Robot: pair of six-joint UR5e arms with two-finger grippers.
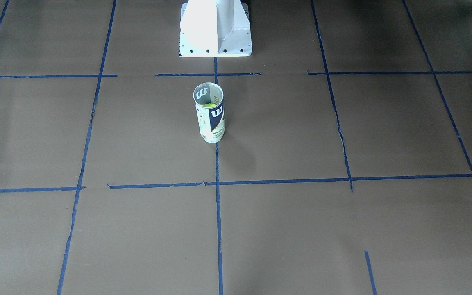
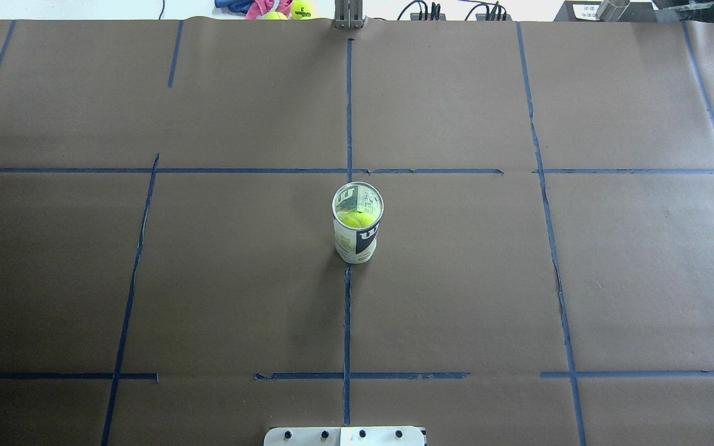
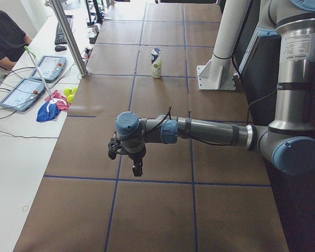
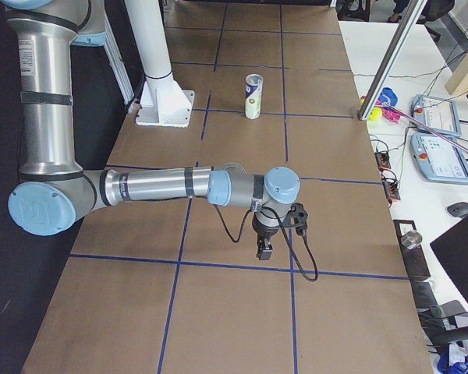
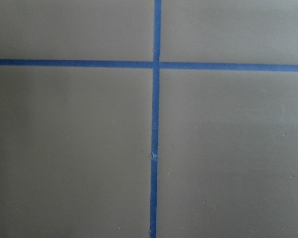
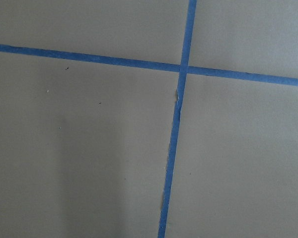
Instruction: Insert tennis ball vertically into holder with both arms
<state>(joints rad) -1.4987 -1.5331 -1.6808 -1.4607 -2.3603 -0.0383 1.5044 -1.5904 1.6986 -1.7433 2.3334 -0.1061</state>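
Black two-finger left gripper (image 3: 138, 169) hangs pointing down over the brown paper-covered table (image 2: 208, 279), at the end of a grey-silver left arm (image 3: 210, 131) stretched out level. It shows only in the side view from the table's left end, so I cannot tell whether its fingers are spread or closed. The same goes for the black right gripper (image 4: 264, 251), seen only from the opposite end under the level right arm (image 4: 156, 187).

The clear plastic cylindrical holder (image 2: 357, 238) stands upright near the middle of the table, on the blue tape centre line (image 2: 348, 322), in front of the white pedestal base (image 1: 215, 28). It is well apart from both grippers, farther along the table in each side view. The fuzzy yellow-green tennis ball (image 2: 354, 218) sits inside it, visible through the open mouth.

Neither arm enters the overhead or front-facing views. Both wrist cameras show only brown paper and a cross of blue tape, with no fingers in frame. How deep the ball sits is hard to judge, and its print cannot be read. The pedestal base is cut off at the frame edge.

The holder carries a white and navy label with a white "W", and its rim is a clean, uncovered circle.
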